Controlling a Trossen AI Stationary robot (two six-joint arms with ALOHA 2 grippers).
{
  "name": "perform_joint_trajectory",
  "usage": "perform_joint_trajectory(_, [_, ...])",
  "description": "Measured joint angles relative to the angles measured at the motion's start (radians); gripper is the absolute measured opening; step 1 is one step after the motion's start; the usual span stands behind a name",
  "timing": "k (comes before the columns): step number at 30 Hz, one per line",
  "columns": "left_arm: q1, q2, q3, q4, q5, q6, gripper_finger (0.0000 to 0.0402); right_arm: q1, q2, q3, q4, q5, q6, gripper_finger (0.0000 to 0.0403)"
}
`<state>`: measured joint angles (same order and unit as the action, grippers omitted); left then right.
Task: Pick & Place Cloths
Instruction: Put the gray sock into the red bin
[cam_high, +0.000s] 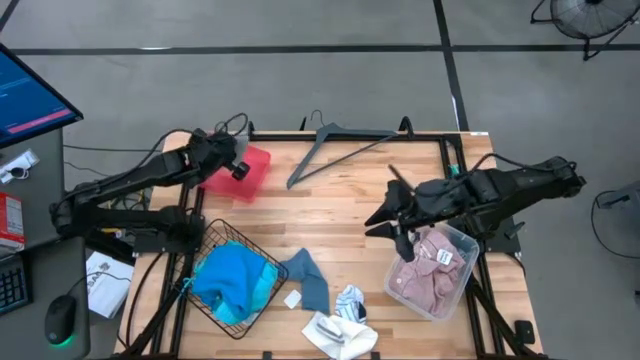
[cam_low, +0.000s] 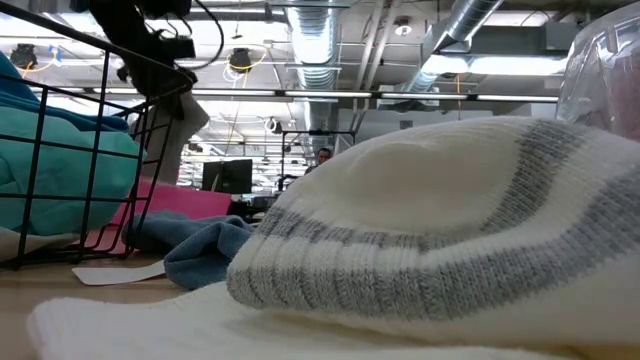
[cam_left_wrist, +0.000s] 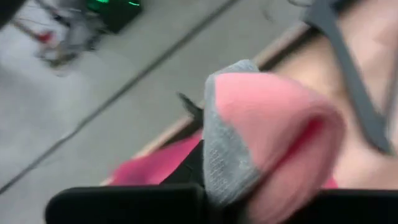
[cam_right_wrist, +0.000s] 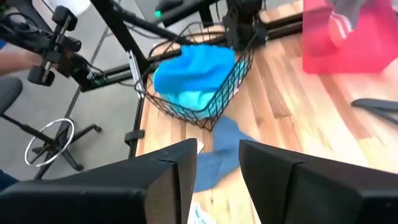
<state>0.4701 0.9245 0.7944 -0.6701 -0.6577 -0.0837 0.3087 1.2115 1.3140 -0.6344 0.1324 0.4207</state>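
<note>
My left gripper (cam_high: 228, 166) is over the red tray (cam_high: 252, 178) at the table's far left, shut on a grey sock with a coral tip (cam_left_wrist: 273, 130). My right gripper (cam_right_wrist: 217, 168) hovers open above bare wood right of centre, touching nothing. A turquoise cloth (cam_high: 232, 280) fills the wire basket (cam_high: 262, 312). The blue-grey cloth (cam_high: 310, 278) lies flat on the table beside the basket. A white cloth with grey stripes (cam_high: 340, 328) lies at the near edge and fills the low view (cam_low: 440, 220). The pale pink checked cloth (cam_high: 428, 270) sits in a clear bin (cam_high: 468, 240). My left gripper holds the grey sock between its two fingers; the coral toe end (cam_left_wrist: 292, 124) sticks out past the fingertips. The fingers themselves hide the place of contact. The sock is lifted above the red tray (cam_left_wrist: 149, 168).
A grey clothes hanger (cam_high: 340, 143) lies near the table's far edge. Bare wood spreads in the table's middle between the tray, the basket and the bin. A white tag (cam_high: 292, 298) lies beside the blue-grey cloth. A monitor and desk clutter stand off the table's left side.
</note>
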Motion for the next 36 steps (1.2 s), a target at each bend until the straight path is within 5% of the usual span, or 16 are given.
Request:
perform_joint_trajectory(5, [0.002, 0.000, -0.037, -0.003, 0.130, 0.063, 0.0090, 0.019, 0.044, 0.000, -0.014, -0.001, -0.002, 0.0127])
perform_joint_trajectory(14, [-0.010, -0.010, -0.038, -0.001, 0.138, 0.103, 0.0274, 0.053, 0.073, 0.000, -0.074, -0.008, -0.008, 0.0216])
perform_joint_trajectory(19, [-0.033, -0.009, -0.038, -0.003, 0.145, -0.004, 0.0341, 0.072, 0.069, 0.000, -0.120, -0.006, 0.063, 0.0241])
perform_joint_trajectory(28, [-0.108, -0.036, -0.037, 0.014, 0.352, -0.185, 0.0323, 0.112, 0.150, -0.029, -0.172, -0.003, 0.125, 0.0230])
perform_joint_trajectory(36, [-0.177, 0.127, -0.036, 0.230, 0.352, 0.037, 0.0313, 0.100, 0.250, -0.029, -0.164, -0.008, 0.104, 0.0227])
